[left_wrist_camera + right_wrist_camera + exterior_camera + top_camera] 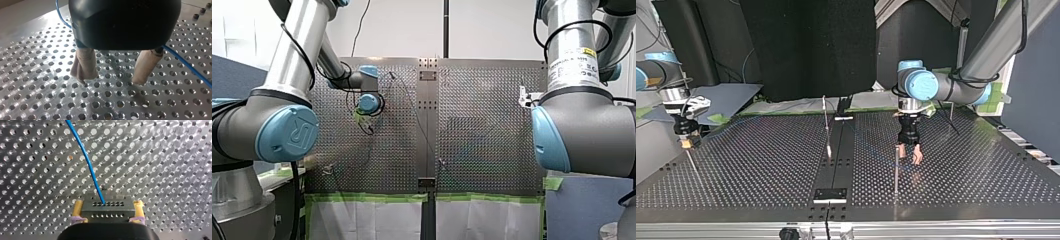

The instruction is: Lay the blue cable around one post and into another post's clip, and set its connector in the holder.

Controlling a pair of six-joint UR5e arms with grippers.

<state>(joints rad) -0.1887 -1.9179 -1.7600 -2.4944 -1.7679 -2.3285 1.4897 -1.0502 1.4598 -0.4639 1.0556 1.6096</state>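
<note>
Step in hand, as judged: routing the blue cable (87, 162); the post wrap, the clip and the holder placement all appear not yet done.

My right gripper (108, 203) is clamped on the connector (107, 208), a dark block held between its yellow pads above the desk (175, 157); the cable leaves the block's face and runs off ahead of the gripper.

My left gripper (113, 77) stands open; its beige pads are spread with nothing between them, tips close above the desk. The cable passes beside and behind it, outside the fingers; whether it touches them cannot be told.

In the top view this gripper hangs just beside a slim post (896, 170); a second post (826, 125) stands near the desk's middle.

Next move, as judged: the left gripper must straddle the cable, close on it and lead it round the near post; the right arm will likely need to give slack.
</note>
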